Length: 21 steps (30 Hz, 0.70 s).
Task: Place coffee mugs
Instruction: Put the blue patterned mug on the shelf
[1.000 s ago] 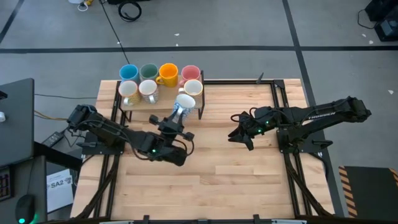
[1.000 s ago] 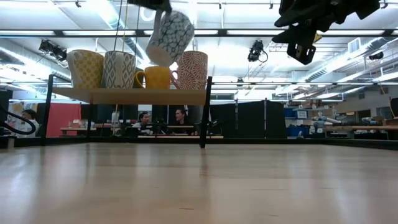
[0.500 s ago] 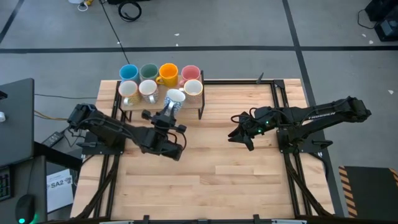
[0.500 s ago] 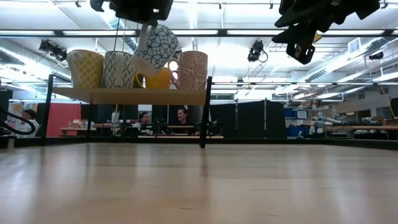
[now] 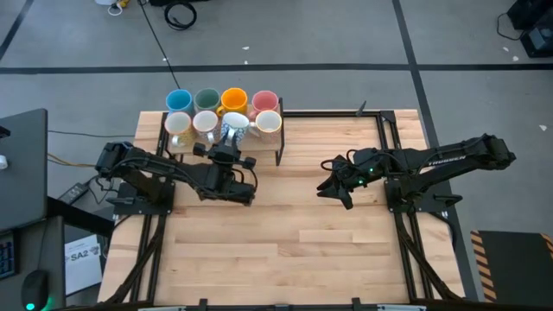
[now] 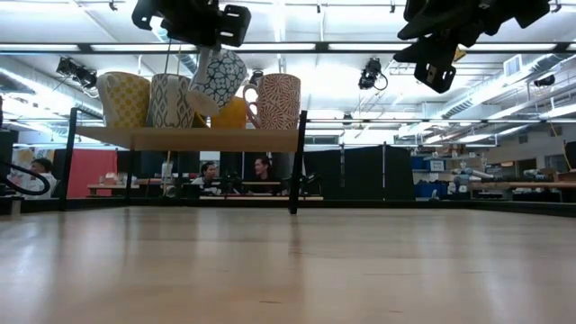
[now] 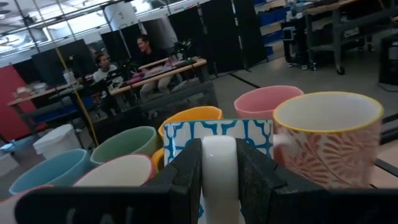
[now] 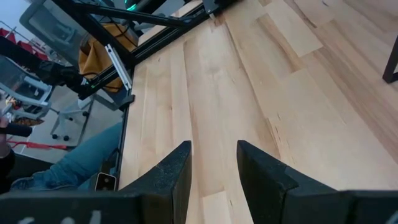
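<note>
above the shelf [image 6: 180, 138] — left gripper [image 5: 226, 149] clamps patterned mug [image 6: 217, 80].

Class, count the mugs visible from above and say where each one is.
8. Back row: blue, green, yellow, pink. Front row: three white; patterned mug in left tool.

A small raised shelf [image 6: 180, 138] stands on the wooden table [image 5: 302, 233] — behind it, two people [image 7: 121, 59] sit at a desk [image 7: 165, 67]
</note>
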Motion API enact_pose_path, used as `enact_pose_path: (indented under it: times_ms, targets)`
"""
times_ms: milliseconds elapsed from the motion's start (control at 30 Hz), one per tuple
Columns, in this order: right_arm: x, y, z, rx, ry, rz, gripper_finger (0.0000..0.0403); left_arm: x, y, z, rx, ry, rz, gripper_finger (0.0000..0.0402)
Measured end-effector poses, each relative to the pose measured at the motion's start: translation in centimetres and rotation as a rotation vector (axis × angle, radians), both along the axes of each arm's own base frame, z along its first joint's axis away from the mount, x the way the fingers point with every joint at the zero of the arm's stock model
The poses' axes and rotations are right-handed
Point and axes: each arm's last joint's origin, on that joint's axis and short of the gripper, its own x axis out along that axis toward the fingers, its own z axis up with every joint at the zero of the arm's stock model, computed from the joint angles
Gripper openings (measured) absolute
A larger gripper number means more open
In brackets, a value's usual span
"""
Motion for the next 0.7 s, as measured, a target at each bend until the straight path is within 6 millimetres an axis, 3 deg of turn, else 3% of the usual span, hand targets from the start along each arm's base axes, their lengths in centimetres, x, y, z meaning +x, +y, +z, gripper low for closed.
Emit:
enact_pose_path:
  times_ms: [700]
  targets:
    - [0.0, 0.0, 0.0, -0.023, -0.005, 0.012, 0.0133, 0.4, 2.4, 0.0, -0.021, -0.165, 0.088, 0.0082]
